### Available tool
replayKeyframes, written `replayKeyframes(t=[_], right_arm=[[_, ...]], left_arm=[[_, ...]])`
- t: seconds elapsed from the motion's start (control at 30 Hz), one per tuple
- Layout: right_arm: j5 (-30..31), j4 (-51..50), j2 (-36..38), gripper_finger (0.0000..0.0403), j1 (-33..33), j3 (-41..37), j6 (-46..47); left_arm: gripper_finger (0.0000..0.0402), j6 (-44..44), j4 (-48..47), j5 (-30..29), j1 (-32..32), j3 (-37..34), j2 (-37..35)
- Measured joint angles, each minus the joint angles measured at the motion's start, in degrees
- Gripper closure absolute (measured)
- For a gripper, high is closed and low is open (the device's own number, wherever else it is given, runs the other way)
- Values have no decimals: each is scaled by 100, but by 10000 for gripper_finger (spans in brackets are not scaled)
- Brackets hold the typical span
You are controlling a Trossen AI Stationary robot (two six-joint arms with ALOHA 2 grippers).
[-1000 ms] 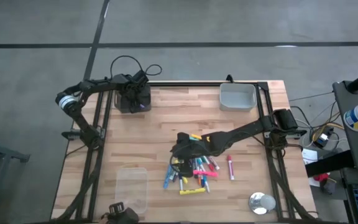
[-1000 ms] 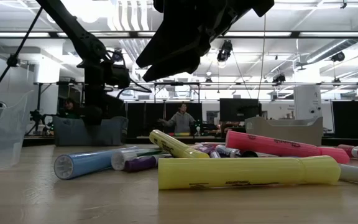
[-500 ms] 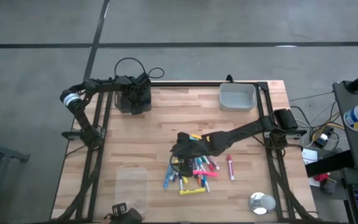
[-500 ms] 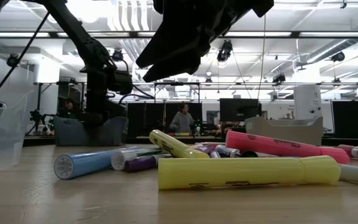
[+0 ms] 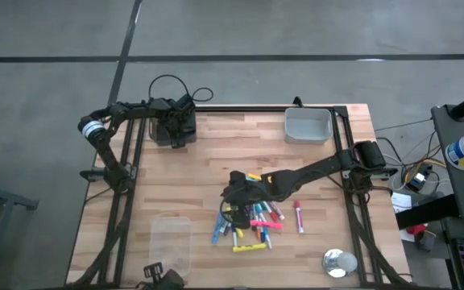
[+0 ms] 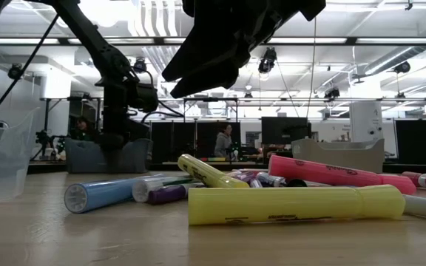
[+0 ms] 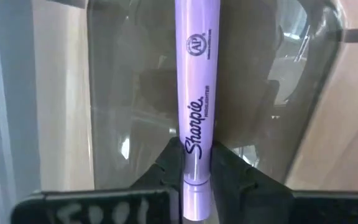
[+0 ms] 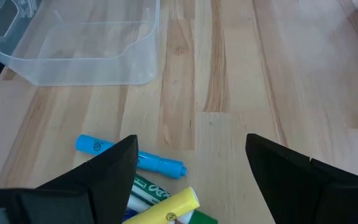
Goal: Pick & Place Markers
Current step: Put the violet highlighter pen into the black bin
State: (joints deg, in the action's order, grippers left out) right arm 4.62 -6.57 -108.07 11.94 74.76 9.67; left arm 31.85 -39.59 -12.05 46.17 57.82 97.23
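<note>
The left gripper [image 7: 196, 163] is clamping 1 purple marker [image 7: 197, 81] over the dark bin [image 7: 135, 74], its long axis pointing straight ahead between the fingers. Held near 1 end, it may pivot or slip. The right gripper [image 8: 191, 168] is hovering, jaws apart, above the pile [image 5: 252, 221].
</note>
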Motion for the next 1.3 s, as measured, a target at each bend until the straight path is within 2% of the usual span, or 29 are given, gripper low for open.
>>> replayKeyframes(t=[0.17, 0.4, 0.77, 0.97, 1.07, 1.3], right_arm=[[0, 0, 0, 110, 0, 0, 13], [-2, -3, 0, 110, 0, 0, -75], [31, -20, 2, 110, -8, 200, -1003], [884, -72, 23, 112, -79, 249, -2105], [1199, -52, 52, 118, -143, 249, -2639], [1362, 11, 159, 131, -271, 275, -3373]], left_arm=[[353, -70, -56, -89, -7, 2, -130], [349, -265, -884, -144, -17, 347, -352], [350, -651, -2046, -295, -58, 1026, -999], [350, -968, -2551, -152, -223, 1288, -1475], [350, -1184, -2635, 175, -374, 1325, -1752], [350, -1850, -2738, 1570, -879, 1325, -2288]])
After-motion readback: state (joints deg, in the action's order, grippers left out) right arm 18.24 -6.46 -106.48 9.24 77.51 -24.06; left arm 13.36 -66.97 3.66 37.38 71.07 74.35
